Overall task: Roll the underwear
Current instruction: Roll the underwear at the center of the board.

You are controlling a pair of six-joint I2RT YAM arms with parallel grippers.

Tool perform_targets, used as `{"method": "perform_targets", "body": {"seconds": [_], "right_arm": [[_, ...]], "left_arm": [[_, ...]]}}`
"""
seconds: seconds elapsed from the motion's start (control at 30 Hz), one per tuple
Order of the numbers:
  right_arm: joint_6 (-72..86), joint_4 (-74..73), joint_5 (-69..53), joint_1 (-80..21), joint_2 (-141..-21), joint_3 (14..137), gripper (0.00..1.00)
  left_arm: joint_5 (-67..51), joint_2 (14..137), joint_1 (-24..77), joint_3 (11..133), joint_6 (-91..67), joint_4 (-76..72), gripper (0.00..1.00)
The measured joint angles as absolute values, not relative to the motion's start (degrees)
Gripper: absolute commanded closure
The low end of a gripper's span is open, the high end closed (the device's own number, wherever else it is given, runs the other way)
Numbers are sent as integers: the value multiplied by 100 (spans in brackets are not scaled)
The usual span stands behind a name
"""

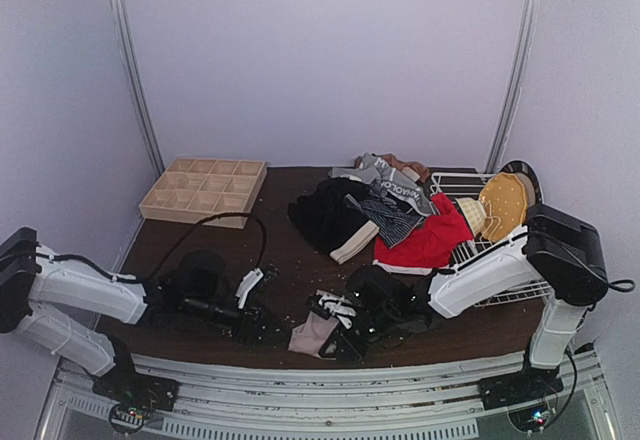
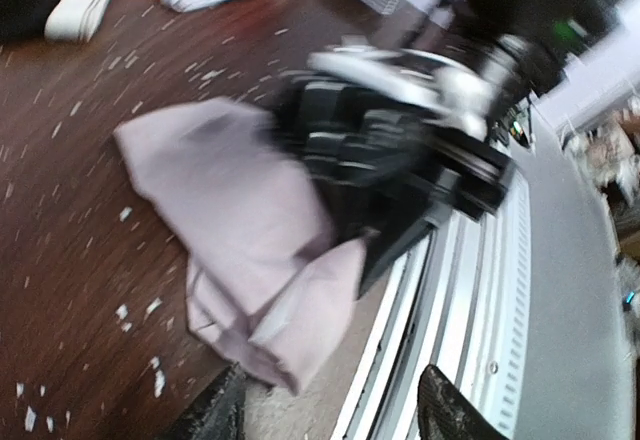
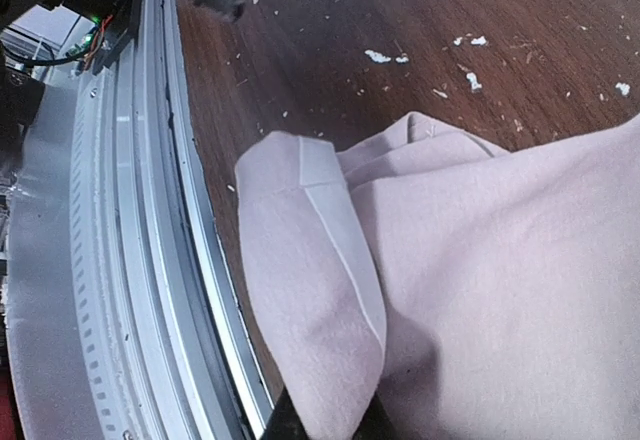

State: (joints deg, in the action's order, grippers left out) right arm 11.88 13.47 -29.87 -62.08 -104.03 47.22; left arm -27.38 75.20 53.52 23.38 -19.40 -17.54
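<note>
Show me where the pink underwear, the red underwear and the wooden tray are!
pink underwear [image 2: 230, 210]: left wrist view, middle of the crumpled cloth.
red underwear [image 1: 430, 242]: top view, middle of the red cloth.
wooden tray [image 1: 190, 216]: top view, its near wall.

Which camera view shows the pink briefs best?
The left wrist view: the pink briefs lie almost whole in it, with the right hand pinching one edge. The top view shows them small and partly hidden by that hand. The right wrist view is very close and cuts off most of the cloth.
</note>
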Motion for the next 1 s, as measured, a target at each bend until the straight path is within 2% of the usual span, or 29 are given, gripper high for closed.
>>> {"method": "perform_targets", "body": {"seconds": [0.2, 0.7, 0.83, 0.97, 1.0], "right_arm": [[1551, 1754, -3533, -6036, -10571, 4633, 100], [2373, 2971, -4342, -5732, -10857, 4215, 100], [2473, 3162, -4429, -5717, -10899, 4147, 100], [2580, 3271, -4484, -5710, -10908, 4093, 100], [2600, 3301, -4486, -5710, -10906, 4077, 97]], "left_arm": [[-2167, 7570, 6132, 2204, -768, -2438, 43], [-1791, 9015, 6169, 2626, 913, -2746, 48], [-1776, 9126, 6178, 2714, 1068, -2770, 62], [-1813, 9196, 6184, 2823, 1179, -2757, 87], [-1828, 9205, 6187, 2823, 1205, -2764, 94]]}}
